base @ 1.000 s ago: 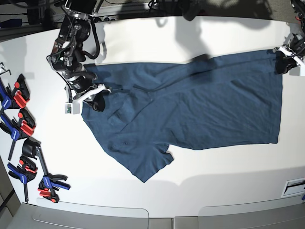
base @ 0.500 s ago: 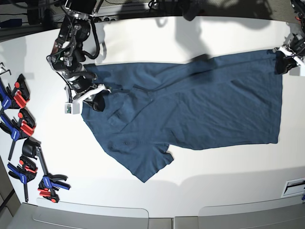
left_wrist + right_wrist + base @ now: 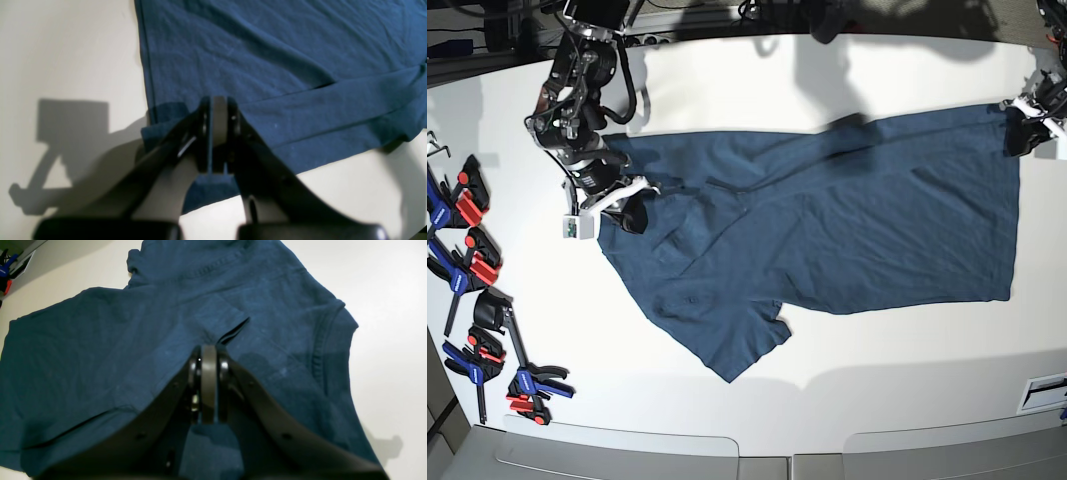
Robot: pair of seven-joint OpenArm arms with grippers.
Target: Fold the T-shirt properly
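Note:
The dark navy T-shirt (image 3: 847, 230) lies spread on the white table (image 3: 907, 370), one sleeve pointing to the front. Along its far edge a strip is folded over. My left gripper (image 3: 1017, 138) sits at the shirt's far right corner. In the left wrist view this gripper (image 3: 218, 103) is shut, with the cloth (image 3: 267, 50) pinched at the hem corner and bunched under its fingers. My right gripper (image 3: 632, 215) rests on the shirt's left end by the collar. In the right wrist view it (image 3: 208, 351) is shut on a raised pinch of fabric (image 3: 100, 340).
Several blue, red and black clamps (image 3: 467, 260) lie along the table's left edge. A small white label (image 3: 1045, 390) sits at the right front edge. Dark equipment stands behind the table's far edge.

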